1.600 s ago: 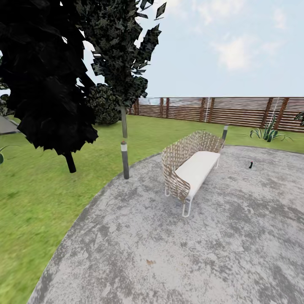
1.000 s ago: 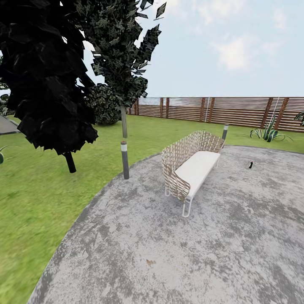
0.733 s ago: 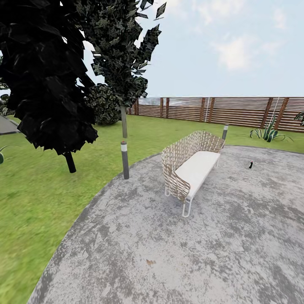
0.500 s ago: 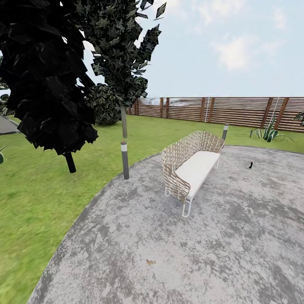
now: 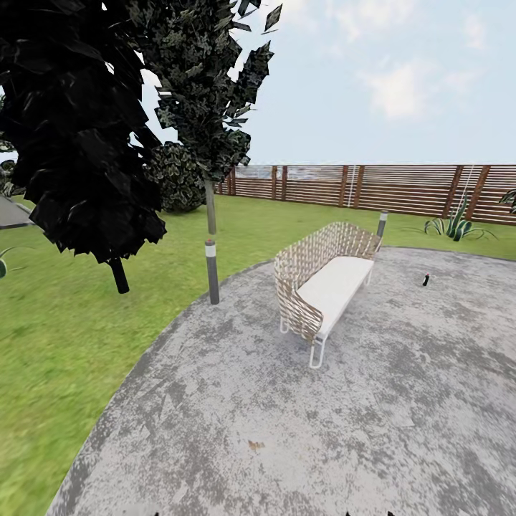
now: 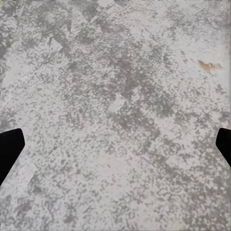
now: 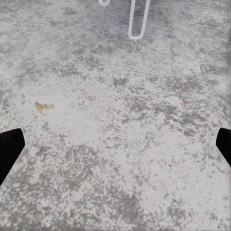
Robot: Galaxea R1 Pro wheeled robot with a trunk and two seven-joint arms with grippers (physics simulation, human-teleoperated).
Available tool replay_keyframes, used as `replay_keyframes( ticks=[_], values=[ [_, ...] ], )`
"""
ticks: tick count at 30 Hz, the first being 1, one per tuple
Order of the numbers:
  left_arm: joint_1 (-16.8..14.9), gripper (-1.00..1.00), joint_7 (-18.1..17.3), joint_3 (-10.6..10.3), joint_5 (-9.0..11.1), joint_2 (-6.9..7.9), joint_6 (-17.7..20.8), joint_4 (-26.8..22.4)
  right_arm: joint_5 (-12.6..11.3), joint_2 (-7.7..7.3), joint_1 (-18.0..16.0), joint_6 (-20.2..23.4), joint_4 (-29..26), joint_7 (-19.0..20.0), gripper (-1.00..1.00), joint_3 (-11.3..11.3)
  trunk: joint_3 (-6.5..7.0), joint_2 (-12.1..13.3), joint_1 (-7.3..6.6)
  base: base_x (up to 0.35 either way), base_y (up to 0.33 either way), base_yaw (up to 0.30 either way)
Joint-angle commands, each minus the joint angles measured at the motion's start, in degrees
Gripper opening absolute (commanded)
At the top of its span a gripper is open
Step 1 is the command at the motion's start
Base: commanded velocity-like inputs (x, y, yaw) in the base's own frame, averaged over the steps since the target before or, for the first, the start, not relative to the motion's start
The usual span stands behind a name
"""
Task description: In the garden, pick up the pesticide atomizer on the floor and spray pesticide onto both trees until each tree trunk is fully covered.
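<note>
While the tiny, slim, dark pesticide atomizer (image 5: 426, 279) stands unpicked near the far right edge of the mottled grey concrete floor (image 5: 287, 430), beyond the woven wicker bench (image 5: 324, 284), both grippers hang wide open, empty; spraying remains entirely undone.

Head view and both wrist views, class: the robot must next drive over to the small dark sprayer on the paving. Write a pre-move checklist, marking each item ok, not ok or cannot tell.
1. Sprayer in sight, upright on the grey paving: ok.
2. Path to it free: the wicker bench stands to its left, apart from it; bare paving in between: ok.
3. Left gripper empty, fingers spread wide: ok.
4. Right gripper empty, fingers spread wide: ok.
5. Sprayer within arm's reach: not ok, it is far across the paving.
6. Sprayer's nozzle direction: cannot tell, too small.
</note>
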Motion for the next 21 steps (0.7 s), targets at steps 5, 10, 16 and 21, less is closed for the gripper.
replay_keyframes(
  ticks=[5,10,16,21],
  values=[
    [0.1,1.00,-0.2,0.3,0.3,1.45,-0.7,0.0,0.1,-0.01,-0.2,-0.3,0.1,0.2,1.00,0.0,0.02,0.0,0.00,0.000,0.000,-0.081],
    [0.0,1.00,-0.2,0.6,0.6,3.92,-0.8,0.0,0.0,-0.01,-0.2,-0.3,0.2,0.0,1.00,-0.1,0.07,0.0,0.00,0.000,0.000,-0.272],
    [0.0,1.00,-0.3,0.7,0.6,4.07,-0.8,0.0,-0.1,-0.08,-0.2,-0.3,0.5,0.0,1.00,-2.5,-0.75,-1.6,0.88,0.000,0.000,-0.298],
    [0.0,1.00,-0.2,0.7,0.6,3.86,-0.7,0.1,0.0,-0.02,-0.2,-0.3,0.4,0.3,1.00,-5.9,-1.80,-3.6,1.97,0.000,0.000,-0.298]
  ],
)
